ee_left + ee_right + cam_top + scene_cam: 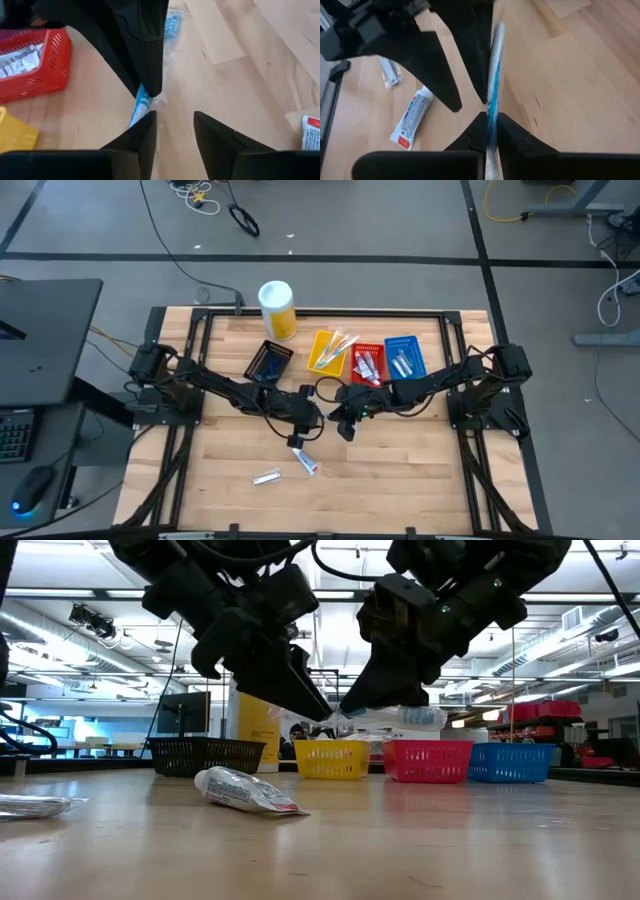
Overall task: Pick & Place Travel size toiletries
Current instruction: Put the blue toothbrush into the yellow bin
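My right gripper (491,116) is shut on a blue-and-white toothbrush (493,75) in a clear wrapper, above the table's middle (343,423). My left gripper (174,116) is open right beside it (310,420), tip to tip with the right one. The toothbrush (141,106) lies outside the left gripper's gap, against the outer side of one finger; I cannot tell if they touch. A white toothpaste tube (305,463) and a wrapped white item (266,476) lie flat on the table nearer the front. My right gripper pinches the toothbrush's shaft (492,107) between its two fingers. The fingers lie along the brush, which runs on past their tips toward the left gripper. The low view shows the fingertips (350,705) slanting down, well above the table, with the brush lifted clear.
Four small trays stand in a row at the back: black (268,362), yellow (330,350), red (367,362) and blue (404,357), the last three holding items. A tall yellow canister (277,308) stands behind the black tray. Bare wood lies at the front right.
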Action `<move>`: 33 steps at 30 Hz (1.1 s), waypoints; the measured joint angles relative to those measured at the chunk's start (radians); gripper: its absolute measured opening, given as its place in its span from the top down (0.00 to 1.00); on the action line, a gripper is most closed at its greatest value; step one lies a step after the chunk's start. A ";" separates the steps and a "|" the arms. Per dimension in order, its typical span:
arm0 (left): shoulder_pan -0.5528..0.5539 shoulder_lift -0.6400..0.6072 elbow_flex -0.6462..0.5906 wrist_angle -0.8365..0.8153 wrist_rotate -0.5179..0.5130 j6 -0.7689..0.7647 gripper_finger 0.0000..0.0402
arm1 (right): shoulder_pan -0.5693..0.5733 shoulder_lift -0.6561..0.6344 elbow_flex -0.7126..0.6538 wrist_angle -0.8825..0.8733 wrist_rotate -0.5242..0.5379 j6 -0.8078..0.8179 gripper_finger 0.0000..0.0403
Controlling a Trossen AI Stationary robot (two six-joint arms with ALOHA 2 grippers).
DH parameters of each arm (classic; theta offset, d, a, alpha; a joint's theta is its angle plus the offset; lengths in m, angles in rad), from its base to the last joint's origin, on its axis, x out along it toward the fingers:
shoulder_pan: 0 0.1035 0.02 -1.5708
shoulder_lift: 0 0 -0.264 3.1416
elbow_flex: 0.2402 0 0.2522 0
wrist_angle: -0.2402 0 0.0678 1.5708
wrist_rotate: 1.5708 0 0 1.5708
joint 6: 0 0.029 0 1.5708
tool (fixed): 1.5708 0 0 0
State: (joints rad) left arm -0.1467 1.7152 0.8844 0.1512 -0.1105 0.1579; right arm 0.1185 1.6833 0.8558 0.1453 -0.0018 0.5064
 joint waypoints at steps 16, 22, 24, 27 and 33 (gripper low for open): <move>0.006 -0.008 0.024 0.002 -0.013 0.066 0.58 | -0.015 -0.002 0.001 0.041 -0.086 0.030 0.94; 0.006 -0.008 0.024 -0.003 -0.003 0.065 0.65 | -0.016 -0.002 0.001 0.043 -0.081 0.024 0.94; 0.006 -0.008 0.024 -0.004 -0.003 0.065 0.71 | -0.016 -0.002 0.001 0.043 -0.081 0.010 0.94; 0.005 -0.008 0.024 -0.006 0.003 0.065 0.81 | -0.016 -0.002 0.001 0.043 -0.069 -0.002 0.93; 0.006 -0.008 0.024 -0.011 0.023 0.060 0.93 | -0.016 -0.002 0.001 0.039 -0.047 -0.057 0.86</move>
State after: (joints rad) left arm -0.1402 1.7075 0.9085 0.1406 -0.0876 0.2176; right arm 0.1028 1.6814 0.8570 0.1844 -0.0490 0.4493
